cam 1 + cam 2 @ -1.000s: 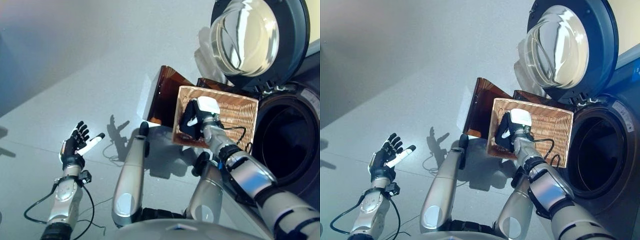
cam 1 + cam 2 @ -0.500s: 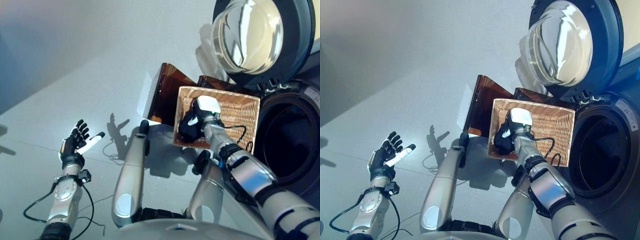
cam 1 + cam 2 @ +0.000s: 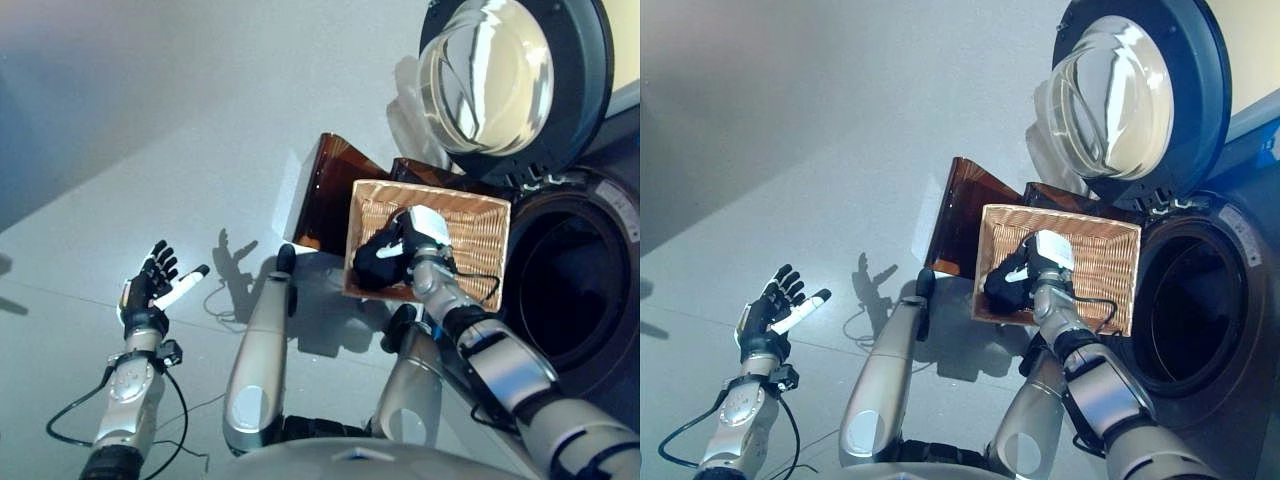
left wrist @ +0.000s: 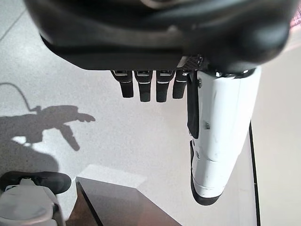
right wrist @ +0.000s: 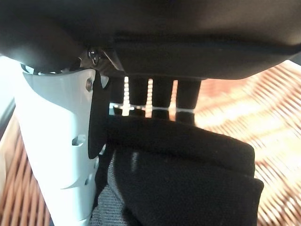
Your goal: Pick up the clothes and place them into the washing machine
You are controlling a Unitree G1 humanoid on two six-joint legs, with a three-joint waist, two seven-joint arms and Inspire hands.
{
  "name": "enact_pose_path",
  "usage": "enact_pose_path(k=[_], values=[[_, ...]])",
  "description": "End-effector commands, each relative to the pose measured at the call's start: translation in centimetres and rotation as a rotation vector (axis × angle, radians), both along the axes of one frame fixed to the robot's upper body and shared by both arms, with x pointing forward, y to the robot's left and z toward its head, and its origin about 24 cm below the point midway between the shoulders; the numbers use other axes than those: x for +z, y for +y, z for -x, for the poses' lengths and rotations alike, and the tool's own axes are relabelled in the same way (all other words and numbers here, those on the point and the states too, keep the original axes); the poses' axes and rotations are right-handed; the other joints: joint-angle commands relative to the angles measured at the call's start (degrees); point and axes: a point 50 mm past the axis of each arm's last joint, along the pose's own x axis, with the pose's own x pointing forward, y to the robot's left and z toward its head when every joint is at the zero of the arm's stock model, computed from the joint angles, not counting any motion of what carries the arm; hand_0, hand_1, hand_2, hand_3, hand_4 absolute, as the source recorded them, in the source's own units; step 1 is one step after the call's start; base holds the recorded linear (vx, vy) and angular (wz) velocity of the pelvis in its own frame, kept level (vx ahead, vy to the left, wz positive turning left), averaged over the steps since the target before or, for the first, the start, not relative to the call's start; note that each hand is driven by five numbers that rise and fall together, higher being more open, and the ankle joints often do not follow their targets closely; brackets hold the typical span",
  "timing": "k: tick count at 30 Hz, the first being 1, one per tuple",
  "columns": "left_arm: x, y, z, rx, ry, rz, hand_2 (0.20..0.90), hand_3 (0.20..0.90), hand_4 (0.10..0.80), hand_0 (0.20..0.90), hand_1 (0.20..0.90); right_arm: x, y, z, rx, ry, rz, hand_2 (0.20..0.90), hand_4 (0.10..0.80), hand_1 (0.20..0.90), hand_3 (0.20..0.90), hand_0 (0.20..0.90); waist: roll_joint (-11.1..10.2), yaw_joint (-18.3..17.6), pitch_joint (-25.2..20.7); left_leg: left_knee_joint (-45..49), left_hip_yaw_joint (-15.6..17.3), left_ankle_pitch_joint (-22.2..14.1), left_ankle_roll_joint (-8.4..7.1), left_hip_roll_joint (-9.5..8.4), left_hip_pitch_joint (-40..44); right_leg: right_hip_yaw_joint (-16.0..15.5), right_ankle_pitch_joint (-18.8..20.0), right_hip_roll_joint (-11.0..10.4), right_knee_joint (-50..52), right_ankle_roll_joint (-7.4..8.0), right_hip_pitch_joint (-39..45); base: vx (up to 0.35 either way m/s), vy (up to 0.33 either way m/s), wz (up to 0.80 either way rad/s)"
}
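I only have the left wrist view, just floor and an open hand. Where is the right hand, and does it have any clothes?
Observer: The right hand is over the wicker basket, fingers curled round a black garment.
Operator: Is the washer ready?
Observer: Yes, the washing machine door stands open and the drum is exposed beside the basket.
Operator: Anything near my left hand?
Observer: No, the left hand shows open over bare floor, far from the basket.
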Motion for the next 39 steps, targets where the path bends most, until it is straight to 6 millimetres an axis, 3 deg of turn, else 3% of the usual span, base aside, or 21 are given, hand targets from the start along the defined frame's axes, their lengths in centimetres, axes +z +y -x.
enact_pose_path(k=[1, 6, 10, 11, 12, 13, 22, 30, 34, 39], values=[[2.5, 2.8, 0.5, 0.087, -0.106, -0.101, 0.9, 0.9, 0.8, 0.9, 0.9, 2.4, -2.3, -0.5, -0.09, -0.166, -0.11, 0.2, 0.3, 0.2, 0.2, 0.2, -1.5, -0.2, -1.75, -2.91, -0.54, -1.58, -4.0, 2.3, 4.06, 0.29, 13.49, -0.57, -9.48, -0.91, 1.5, 0.037, -0.021, -0.01], [2.0, 2.9, 0.6, 0.102, -0.085, -0.088, 0.9, 0.9, 0.8, 0.9, 0.9, 0.7, -3.6, 1.3, -0.242, -0.193, -0.406, 0.2, 0.3, 0.2, 0.2, 0.2, -2.69, -1.24, -3.23, -7.76, 0.28, 0.39, -4.31, 2.52, 6.89, -1.07, 16.6, -0.54, -16.33, -0.12, 5.21, 0.05, -0.017, -0.03], [1.8, 2.8, 0.5, 0.105, -0.082, -0.08, 0.9, 0.9, 0.8, 0.9, 0.9, -0.1, -4.4, 2.2, -0.325, -0.211, -0.522, 0.2, 0.3, 0.2, 0.2, 0.2, -2.98, -1.62, -3.66, -9.44, 0.6, 0.92, -4.58, 2.72, 8.53, -1.32, 17.69, -0.53, -18.55, 0.26, 6.76, 0.049, -0.016, -0.08], [1.5, 2.8, 0.5, 0.116, -0.069, -0.07, 0.9, 0.9, 0.8, 0.9, 0.9, -0.9, -4.8, 3.0, -0.392, -0.227, -0.636, 0.2, 0.3, 0.2, 0.2, 0.2, -3.23, -2.08, -4.21, -10.15, 0.76, 1.15, -4.7, 2.85, 9.33, -1.22, 18.0, -0.53, -19.63, 0.34, 7.48, 0.034, -0.003, -0.02], [1.5, 2.8, 0.5, 0.115, -0.069, -0.07, 0.9, 0.9, 0.8, 0.9, 0.9, -0.9, -4.8, 3.1, -0.393, -0.226, -0.637, 0.2, 0.3, 0.2, 0.2, 0.2, -3.22, -2.01, -4.16, -10.25, 0.79, 1.18, -4.71, 2.86, 9.48, -1.22, 18.03, -0.52, -19.71, 0.34, 7.6, 0.069, -0.002, -0.1], [1.1, 2.6, 0.4, 0.121, -0.054, -0.054, 0.9, 0.9, 0.8, 0.9, 0.9, -1.9, -5.3, 4.2, -0.468, -0.247, -0.775, 0.2, 0.3, 0.2, 0.2, 0.2, -3.43, -2.57, -4.44, -11.06, 1.13, 1.4, -4.86, 3.11, 10.63, -1.39, 18.3, -0.43, -20.74, 0.44, 8.61, 0.052, -0.004, -0.15], [-0.4, 1.3, 0.5, 0.113, -0.014, 0.023, 0.9, 0.9, 0.8, 0.9, 0.9, -4.8, -6.8, 7.9, -0.724, -0.369, -1.223, 0.2, 0.3, 0.2, 0.2, 0.2, -1.58, -4.89, -5.14, -13.23, 2.43, 1.77, -5.02, 3.5, 14.96, 0.12, 18.21, -0.49, -21.68, 0.59, 10.43, 0.038, 0.01, -0.11], [-1.3, -0.4, 0.3, 0.077, -0.001, 0.084, 0.9, 0.9, 0.8, 0.9, 0.9, -4.4, -7.2, 7.8, -0.826, -0.574, -1.513, 0.2, 0.3, 0.2, 0.2, 0.2, 0.59, -6.32, -5.31, -13.37, 3.32, 1.49, -5.34, 3.77, 16.5, 1.62, 17.69, -0.46, -21.54, 0.73, 10.11, 0.011, 0.006, -0.11], [-2.0, -1.8, 0.2, 0.053, 0.018, 0.128, 0.9, 0.9, 0.8, 0.9, 0.9, -4.3, -7.0, 7.8, -0.91, -0.764, -1.738, 0.2, 0.3, 0.2, 0.2, 0.2, 1.95, -7.08, -5.58, -12.87, 3.63, 0.64, -5.45, 4.05, 16.91, 2.57, 16.76, -0.38, -20.76, 0.78, 9.65, 0.004, -0.001, -0.04], [-2.2, -2.4, 0.1, 0.038, 0.02, 0.15, 0.9, 0.9, 0.8, 0.9, 0.9, -4.4, -7.1, 7.8, -0.967, -0.844, -1.811, 0.2, 0.3, 0.2, 0.2, 0.2, 2.68, -7.38, -5.82, -12.7, 3.72, 0.91, -5.37, 3.82, 16.47, 2.98, 16.88, -0.57, -20.46, 0.66, 8.94, -0.006, -0.001, -0.05]])
